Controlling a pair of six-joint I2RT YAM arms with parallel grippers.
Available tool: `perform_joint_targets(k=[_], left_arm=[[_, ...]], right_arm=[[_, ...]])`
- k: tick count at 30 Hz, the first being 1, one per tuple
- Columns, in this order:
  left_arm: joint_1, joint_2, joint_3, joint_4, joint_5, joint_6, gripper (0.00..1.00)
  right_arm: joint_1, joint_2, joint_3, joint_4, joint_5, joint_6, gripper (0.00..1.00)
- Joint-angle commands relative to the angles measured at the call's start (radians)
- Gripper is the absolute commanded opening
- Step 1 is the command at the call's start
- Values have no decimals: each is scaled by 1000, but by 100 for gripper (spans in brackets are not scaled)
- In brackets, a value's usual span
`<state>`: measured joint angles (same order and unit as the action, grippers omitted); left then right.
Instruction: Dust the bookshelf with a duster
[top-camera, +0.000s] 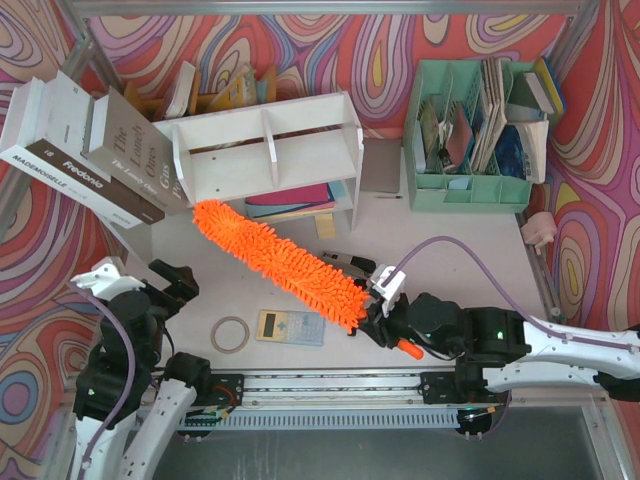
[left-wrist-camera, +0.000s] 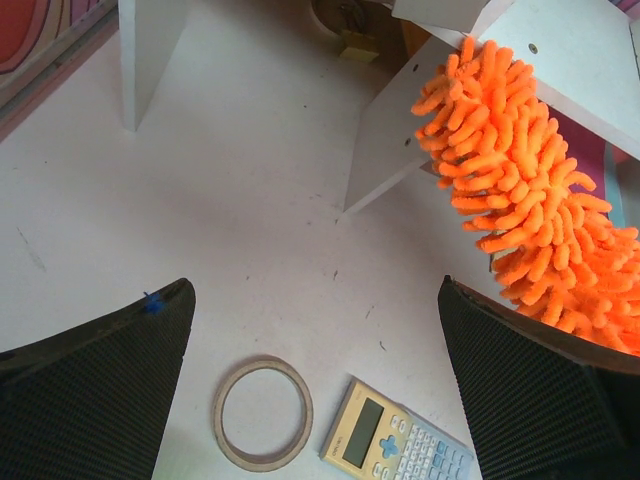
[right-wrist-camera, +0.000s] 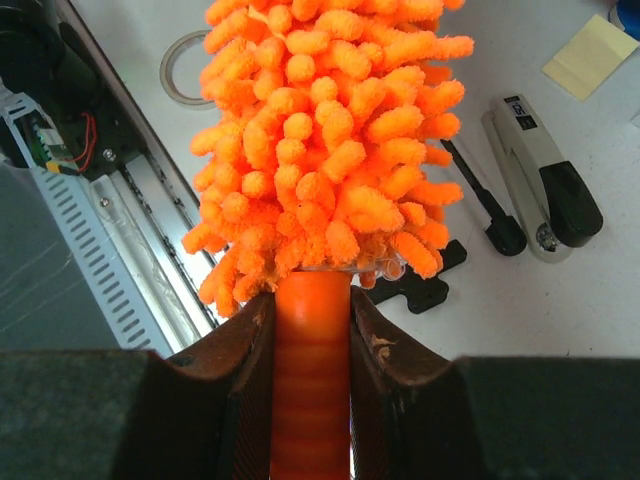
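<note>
**Holding the orange duster up to the shelf's front left corner**

The long bright-orange fluffy microfibre duster (top-camera: 280, 262) lies on a slant above the white tabletop (top-camera: 450, 255). Its handle end is near the right arm and its fluffy tip is at the front left corner of the small white wooden two-tier bookshelf (top-camera: 265, 150). In the left wrist view the tip is high up, by the front edge of the shelf's upper tier. Whether the rest of the head rests on the table I cannot tell. The bookshelf stands at the back of the table, left of centre, with divider fins on its flat top and coloured folders and paper in its lower tier.

The right gripper (top-camera: 385, 325) has its jaws closed tight on the duster's ribbed orange handle, one dark finger (right-wrist-camera: 240, 370) on either side, just below where the fluff begins. The left gripper (top-camera: 165, 285) hangs near the front left of the table, jaws spread wide with nothing between them, well apart from the duster.

Beside the duster's near side lies a pale yellow pocket calculator (top-camera: 290, 327), and just left of it a brown cardboard tape ring (top-camera: 230, 334). A grey and black stapler (right-wrist-camera: 545, 190) lies on the duster's far side, near the right gripper. A small yellow sticky note (top-camera: 325, 225) sits before the shelf's right foot. Large hardback books (top-camera: 90, 150) lean at the shelf's left side. A mint-green plastic file organizer (top-camera: 470, 190), stuffed with booklets, stands at the back right
</note>
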<state>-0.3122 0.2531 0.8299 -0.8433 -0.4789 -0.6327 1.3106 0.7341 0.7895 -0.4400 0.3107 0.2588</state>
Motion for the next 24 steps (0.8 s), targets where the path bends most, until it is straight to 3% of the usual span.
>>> perform_joint_targets(k=[1,10,15,24], left_arm=[[8,15,-6,6,-10,1,98],[10,12,-6,7,-9,1,99],[10,8,-6,7,-10,2,98],[12,-31,-8,0,-34,-7,98]], right_arm=[[3,-10,14,55,43,-25,0],[3,109,-152,215,-30,68,0],[3,192,-157,286,-32,81,0],[3,250,-57,307,177,200,0]])
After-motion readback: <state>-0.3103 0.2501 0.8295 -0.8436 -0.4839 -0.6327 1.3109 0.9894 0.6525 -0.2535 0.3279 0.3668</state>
